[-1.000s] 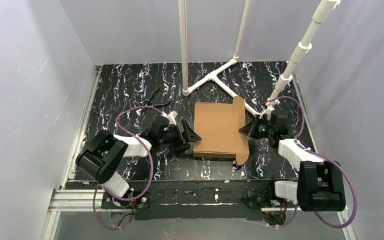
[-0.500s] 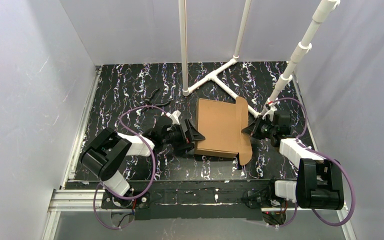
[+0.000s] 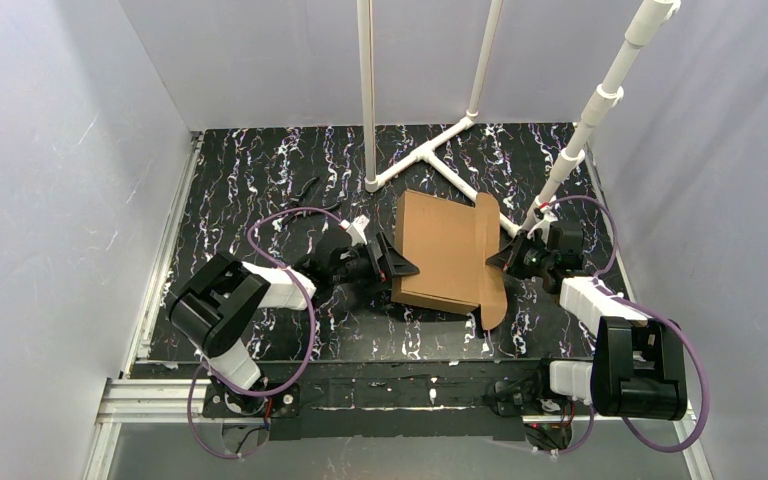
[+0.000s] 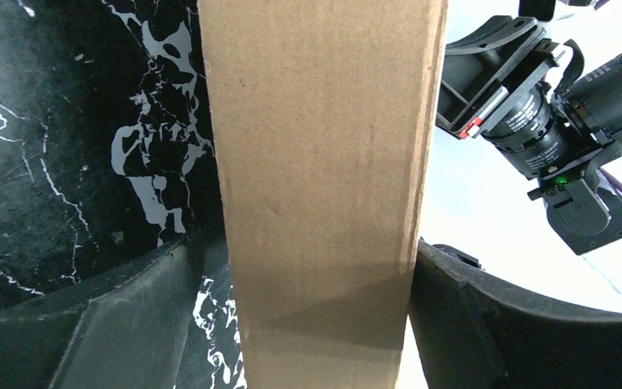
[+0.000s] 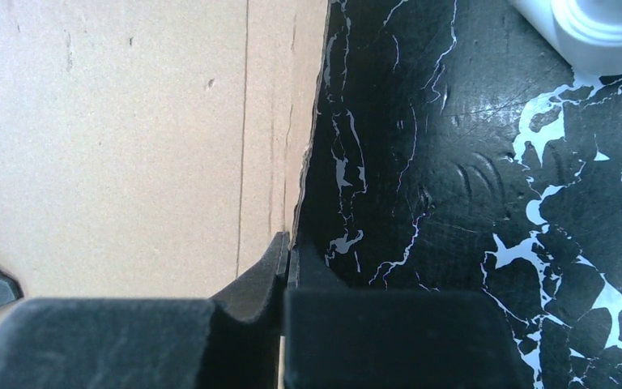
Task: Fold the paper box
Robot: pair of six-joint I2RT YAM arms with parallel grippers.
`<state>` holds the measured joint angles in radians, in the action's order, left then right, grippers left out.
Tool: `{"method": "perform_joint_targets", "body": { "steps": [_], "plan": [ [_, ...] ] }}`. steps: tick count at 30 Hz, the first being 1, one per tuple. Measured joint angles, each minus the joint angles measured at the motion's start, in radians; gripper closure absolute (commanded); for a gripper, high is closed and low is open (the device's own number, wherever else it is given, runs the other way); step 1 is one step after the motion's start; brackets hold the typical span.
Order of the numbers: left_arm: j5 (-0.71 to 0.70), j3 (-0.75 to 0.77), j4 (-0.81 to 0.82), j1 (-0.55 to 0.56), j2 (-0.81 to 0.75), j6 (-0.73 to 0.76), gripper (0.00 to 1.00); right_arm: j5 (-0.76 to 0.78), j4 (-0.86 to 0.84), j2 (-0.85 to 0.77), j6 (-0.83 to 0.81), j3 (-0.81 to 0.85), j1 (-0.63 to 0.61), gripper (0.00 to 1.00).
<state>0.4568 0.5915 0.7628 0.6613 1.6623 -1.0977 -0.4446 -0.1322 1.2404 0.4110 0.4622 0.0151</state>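
The left pincer (image 3: 400, 268) stands spread wide, with the left side of the paper box (image 3: 445, 250) between its two fingers. In the left wrist view a thin strip of desk (image 3: 250, 170) shows beside one finger, so I judge that it straddles the side and does not squeeze it. The right pincer (image 3: 495, 262) is pressed together on the thin edge of the right flap; the right wrist view shows the cardboard going in between its fingers. The box lies between the two pincers, about the middle of the desk and a little to the right, turned slightly askew. It is plain brown corrugated cardboard, with one broad flat panel facing up, a crease along its right side, and a rounded tab at the near right corner. I expect it to be light and to slide easily on the smooth desk. The panels should stay stiff but bend at the creases, and a hard pinch may crush an edge. Good places to hold are flap edges close to a crease. Behind it, white pipes (image 3: 430, 155) lie on the far part of the desk.
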Motion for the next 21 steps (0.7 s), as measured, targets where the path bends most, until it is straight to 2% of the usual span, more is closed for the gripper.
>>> {"method": "perform_joint_targets", "body": {
  "steps": [4, 7, 11, 13, 14, 15, 21],
  "plan": [
    [0.000, 0.009, 0.021, 0.006, 0.010, -0.024, 0.33, -0.004, -0.005, -0.016, -0.005, -0.006, 0.003, 0.87],
    [0.000, 0.016, 0.031, 0.011, 0.019, -0.033, 0.49, -0.010, -0.021, -0.055, -0.016, -0.031, 0.003, 0.74],
    [0.009, 0.016, 0.053, 0.010, 0.018, -0.040, 0.68, -0.023, -0.017, -0.092, -0.039, -0.047, 0.006, 0.43],
    [0.015, 0.015, 0.052, 0.010, 0.015, -0.036, 0.78, -0.051, 0.005, -0.104, -0.064, -0.047, 0.009, 0.21],
    [0.018, 0.014, 0.052, 0.009, 0.011, -0.032, 0.82, -0.071, 0.018, -0.114, -0.083, -0.047, 0.009, 0.15],
    [0.022, 0.010, 0.052, 0.006, 0.004, -0.025, 0.84, -0.082, 0.028, -0.123, -0.093, -0.047, 0.009, 0.04],
    [0.068, -0.064, 0.027, -0.066, -0.109, 0.019, 0.97, -0.155, 0.127, -0.205, -0.208, -0.011, 0.034, 0.02]
  ]
}}
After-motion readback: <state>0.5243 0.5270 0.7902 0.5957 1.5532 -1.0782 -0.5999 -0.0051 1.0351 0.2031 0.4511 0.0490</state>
